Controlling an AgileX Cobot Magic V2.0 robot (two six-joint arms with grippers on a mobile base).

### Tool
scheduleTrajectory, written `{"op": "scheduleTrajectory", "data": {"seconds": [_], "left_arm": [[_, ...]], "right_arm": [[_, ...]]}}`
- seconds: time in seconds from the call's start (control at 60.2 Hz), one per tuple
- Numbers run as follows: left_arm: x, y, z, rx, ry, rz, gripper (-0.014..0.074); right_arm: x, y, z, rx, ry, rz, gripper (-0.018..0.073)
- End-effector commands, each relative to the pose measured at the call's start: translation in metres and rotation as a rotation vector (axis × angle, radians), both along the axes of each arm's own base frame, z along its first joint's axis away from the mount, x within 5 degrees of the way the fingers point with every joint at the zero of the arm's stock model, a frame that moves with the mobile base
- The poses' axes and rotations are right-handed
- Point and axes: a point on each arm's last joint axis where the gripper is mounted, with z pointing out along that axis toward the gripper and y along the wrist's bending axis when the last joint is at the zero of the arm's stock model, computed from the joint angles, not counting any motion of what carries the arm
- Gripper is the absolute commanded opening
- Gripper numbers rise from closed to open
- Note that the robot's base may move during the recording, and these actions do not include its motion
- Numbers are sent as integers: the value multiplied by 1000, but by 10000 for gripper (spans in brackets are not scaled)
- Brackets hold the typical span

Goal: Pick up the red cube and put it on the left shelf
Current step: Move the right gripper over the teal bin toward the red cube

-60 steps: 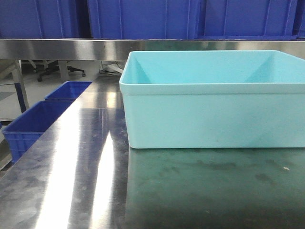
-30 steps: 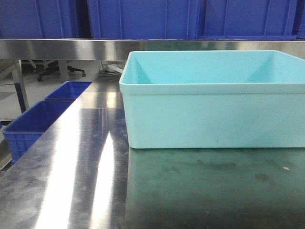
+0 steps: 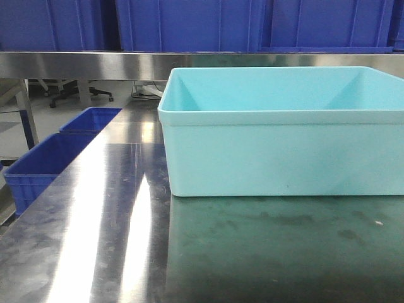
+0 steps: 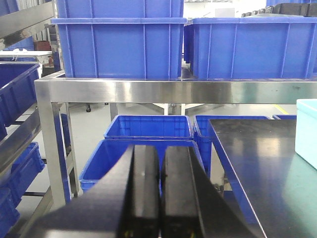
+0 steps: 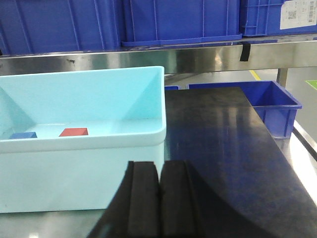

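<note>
Pointing level at the bin [image 5: 81, 163] with red cube [image 5: 74, 132], right jaws together.

Premises: industrial storage or factory floor. A long steel shelf [image 3: 95, 65] carries rows of large blue crates [image 4: 119, 47]. Floor crates [image 4: 148, 128] of the same kind stand beneath it. The table [image 3: 95, 221] is stainless steel. One crate bears a printed label [image 5: 297, 15]. The floor [image 4: 94, 124] is bare and grey, with a yellow line [image 5: 255, 74].
</note>
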Motion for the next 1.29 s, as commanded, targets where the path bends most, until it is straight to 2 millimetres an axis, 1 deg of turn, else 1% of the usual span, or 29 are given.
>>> {"op": "scheduleTrajectory", "data": {"seconds": [0.0, 0.083, 0.216, 0.266, 0.349, 0.448, 0.598, 0.73, 0.763, 0.88, 0.946, 1.062, 1.162, 1.278], "left_arm": [[-1, 0, 0, -4, -73, 0, 102], [-1, 0, 0, -4, -73, 0, 102], [-1, 0, 0, -4, -73, 0, 102], [-1, 0, 0, -4, -73, 0, 102], [-1, 0, 0, -4, -73, 0, 102], [-1, 0, 0, -4, -73, 0, 102], [-1, 0, 0, -4, -73, 0, 102], [-1, 0, 0, -4, -73, 0, 102], [-1, 0, 0, -4, -73, 0, 102], [-1, 0, 0, -4, -73, 0, 102], [-1, 0, 0, -4, -73, 0, 102], [-1, 0, 0, -4, -73, 0, 102], [-1, 0, 0, -4, -73, 0, 102], [-1, 0, 0, -4, -73, 0, 102]], "right_arm": [[-4, -1, 18, -11, -163, -7, 50], [-4, -1, 24, 2, -180, -5, 50], [-3, 0, 42, 20, -141, 3, 50], [0, 0, 51, 20, -116, 5, 50], [7, 0, 73, 19, -95, 7, 50], [21, 0, 104, 20, -93, 6, 50], [49, 1, 151, 20, -91, 5, 50], [80, 1, 179, 20, -72, 5, 50], [88, 1, 181, 20, -57, 5, 50], [105, 1, 183, 20, -54, 0, 50], [115, 0, 179, 21, -40, -4, 50], [133, 3, 166, 49, 37, 7, 50], [153, 12, 156, 83, 142, 47, 50], [176, 28, 155, 77, 224, 113, 50]]}}
